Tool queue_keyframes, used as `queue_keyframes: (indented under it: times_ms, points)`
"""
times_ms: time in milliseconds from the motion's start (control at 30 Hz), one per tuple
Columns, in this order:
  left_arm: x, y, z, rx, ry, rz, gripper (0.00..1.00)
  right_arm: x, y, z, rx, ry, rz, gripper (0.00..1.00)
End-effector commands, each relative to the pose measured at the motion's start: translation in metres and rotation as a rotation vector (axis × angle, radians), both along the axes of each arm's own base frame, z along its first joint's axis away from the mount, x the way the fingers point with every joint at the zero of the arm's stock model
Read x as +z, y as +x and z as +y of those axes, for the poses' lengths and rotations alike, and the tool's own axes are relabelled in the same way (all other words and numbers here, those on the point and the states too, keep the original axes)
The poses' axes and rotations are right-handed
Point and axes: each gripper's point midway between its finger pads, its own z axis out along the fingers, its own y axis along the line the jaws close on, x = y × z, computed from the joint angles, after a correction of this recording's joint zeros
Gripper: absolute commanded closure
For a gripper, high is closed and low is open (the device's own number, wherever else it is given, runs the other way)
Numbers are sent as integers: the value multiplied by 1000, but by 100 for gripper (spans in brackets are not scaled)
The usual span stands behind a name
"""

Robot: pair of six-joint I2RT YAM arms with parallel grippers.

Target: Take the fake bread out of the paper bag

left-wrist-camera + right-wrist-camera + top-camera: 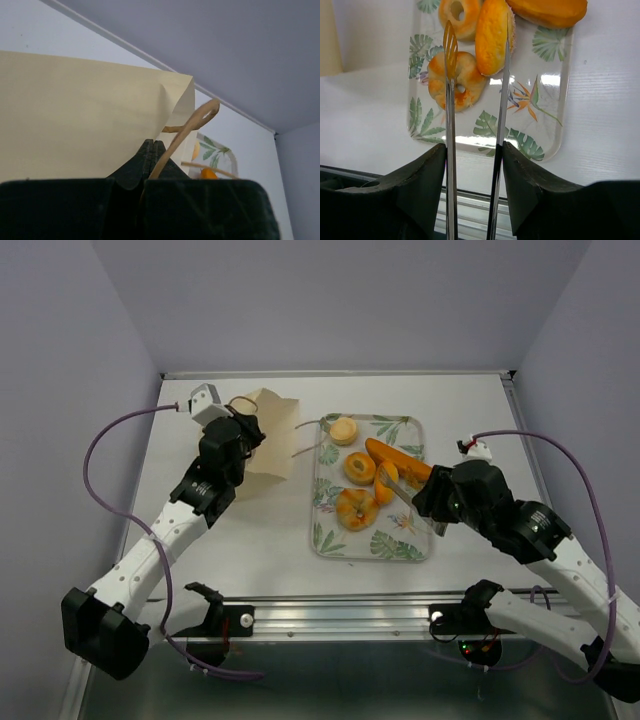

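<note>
Right end effector hangs above the tray, fingers apart — they hold metal tongs that reach toward the oval roll. Left end effector is pinched together on the bag, which stands on the table left of the tray. All five breads — loaf, rings, pale bun — lie on the tray.

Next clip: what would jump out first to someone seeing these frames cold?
The five orange fake bread pieces crowd the leaf-patterned tray at the table's centre. The right gripper hovers just over them, fingers around metal tongs that reach toward the oval roll. To the left, the tan paper bag stands with the left gripper shut on its edge beside a loop handle.
</note>
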Motion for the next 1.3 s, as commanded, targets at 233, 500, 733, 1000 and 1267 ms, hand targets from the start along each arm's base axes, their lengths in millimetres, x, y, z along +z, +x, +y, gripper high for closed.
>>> queue_keyframes:
  times_ms: [233,500,733,1000,1267]
  points:
    - [1,12,55,-47,-356,-80,100,66,50,14,-83,83,-239,49]
    - [57,10,26,-268,-446,-152,100,82,67,30,-71,133,-295,51]
    - [63,11,-1,-422,-552,-134,100,78,80,23,-144,109,-324,51]
    - [4,41,-3,-370,-591,31,100,69,88,24,-172,85,-315,51]
    - [-5,50,3,-313,-566,63,100,62,96,16,-213,53,-308,51]
